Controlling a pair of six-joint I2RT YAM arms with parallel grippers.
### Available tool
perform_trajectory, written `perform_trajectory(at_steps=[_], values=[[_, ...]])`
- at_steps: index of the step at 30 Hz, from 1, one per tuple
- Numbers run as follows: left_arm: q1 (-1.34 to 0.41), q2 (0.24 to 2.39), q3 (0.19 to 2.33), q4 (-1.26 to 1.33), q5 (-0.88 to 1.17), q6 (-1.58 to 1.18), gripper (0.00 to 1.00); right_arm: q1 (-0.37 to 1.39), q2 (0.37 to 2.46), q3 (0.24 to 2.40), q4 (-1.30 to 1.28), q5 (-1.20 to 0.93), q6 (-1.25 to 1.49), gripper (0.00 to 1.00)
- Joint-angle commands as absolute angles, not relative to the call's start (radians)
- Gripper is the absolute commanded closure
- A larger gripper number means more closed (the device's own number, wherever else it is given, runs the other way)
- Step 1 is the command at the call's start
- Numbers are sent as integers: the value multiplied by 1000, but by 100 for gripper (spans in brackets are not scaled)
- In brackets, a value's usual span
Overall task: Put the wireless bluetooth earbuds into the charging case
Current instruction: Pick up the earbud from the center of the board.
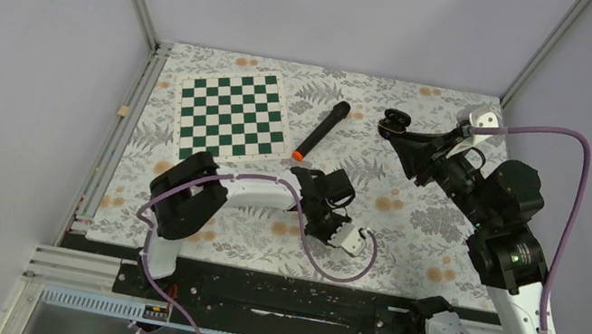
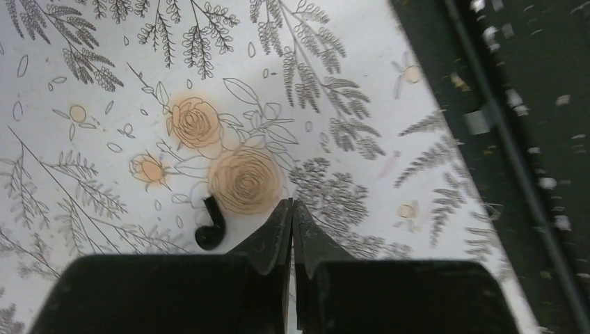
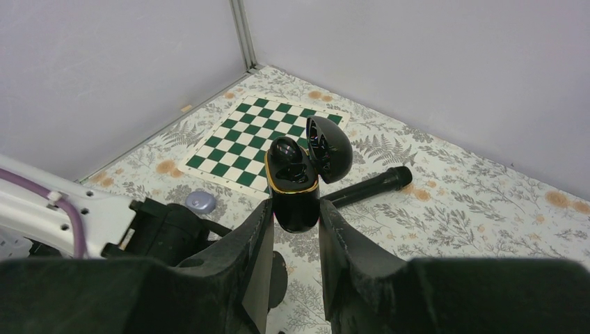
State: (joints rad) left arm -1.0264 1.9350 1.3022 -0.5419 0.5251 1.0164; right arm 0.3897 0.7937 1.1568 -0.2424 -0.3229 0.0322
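Hidden / unclear:
- Left gripper point(image 2: 292, 209): its own black housing fills the bottom of the left wrist view and cuts off the lower fingers. In the top view its tips are lost in the dark wrist mass at lower centre.
- Charging case point(image 3: 292, 177): wells are glossy black on black, so I cannot tell whether a bud sits inside. The case base is covered by the fingers.
- Pale purple rounded item point(image 3: 202, 202), left of centre in the right wrist view, lies on the mat and is part-hidden behind the left arm point(image 1: 252, 189). Too small to tell what it is.
- Black rail point(image 2: 515, 139) at the right of the left wrist view is blurred.

Task things:
- Black earbud point(image 2: 211, 226) lies on the floral mat point(image 1: 411, 224), just left of the left fingertips and not touching them, beside an orange rose print. Its long axis runs near vertical in frame, stem toward the top, round head toward the bottom.
- The case is upright with its mouth facing up. The lid is swung open and leans to the upper right. It is held off the mat, right of upper centre in the top view.

Tools:
- Left gripper: fingers pressed together, nothing between them.
- Right gripper point(image 3: 296, 209): pinching the case by its lower body.

Other: black rod-shaped item point(image 1: 322, 130) with an orange tip lies diagonally, right of the chessboard point(image 1: 233, 114).
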Motion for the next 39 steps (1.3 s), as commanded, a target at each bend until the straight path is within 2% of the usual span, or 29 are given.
perform_trajectory(at_steps=[1,5,9,11,16,26,32,39], values=[[-1022,1797,1285,-593,625,801,100,384,779,1149,-202,-319,53,100],[-1000,1701,1173,-459,563,613,99,383,779,1143,-193,-322,64,100],[-985,1616,1062,-285,398,515,75,383,784,1136,-192,-329,61,100],[-964,1646,1091,-281,364,442,68,383,786,1132,-193,-333,63,100],[-884,1783,1245,-337,375,82,66,384,796,1135,-192,-341,66,100],[-897,1812,1263,-421,200,-522,62,383,797,1148,-210,-322,58,100],[-896,1862,1309,-479,209,-655,66,382,804,1151,-208,-324,66,100],[-904,1950,1352,-467,165,-759,66,381,800,1136,-192,-333,90,100]])
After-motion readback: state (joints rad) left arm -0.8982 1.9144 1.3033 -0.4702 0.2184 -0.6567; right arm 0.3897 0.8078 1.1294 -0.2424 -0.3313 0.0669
